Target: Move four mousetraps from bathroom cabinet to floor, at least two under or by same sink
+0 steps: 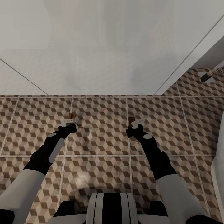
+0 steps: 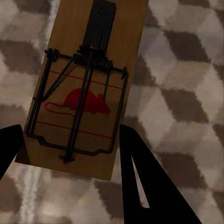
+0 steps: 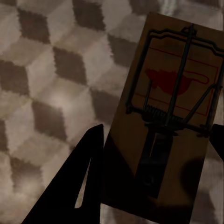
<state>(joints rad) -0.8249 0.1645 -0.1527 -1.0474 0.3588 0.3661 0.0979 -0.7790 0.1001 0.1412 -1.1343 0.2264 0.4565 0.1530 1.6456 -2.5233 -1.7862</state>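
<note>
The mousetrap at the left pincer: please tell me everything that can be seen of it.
The mousetrap is a flat rectangular board that looks like brown wood. It carries a dark wire bar, a coiled spring, a black plate and a red mouse print between red lines. It sits between the left pincer's black fingers, above the cube-patterned bathroom floor.

Both arms are showing pale grey upper casings giving way to matte black forearm and wrist sections. The left gripper (image 1: 69, 124) is presenting black housing with a light grey oval inlay along the forearm and a small grey disc near the wrist. The right gripper (image 1: 134, 128) is showing matching black housing with one grey disc. The trunk is appearing white with black vertical stripes. Wrist views are showing plain black, tapered fingers (image 2: 144, 191).
</note>
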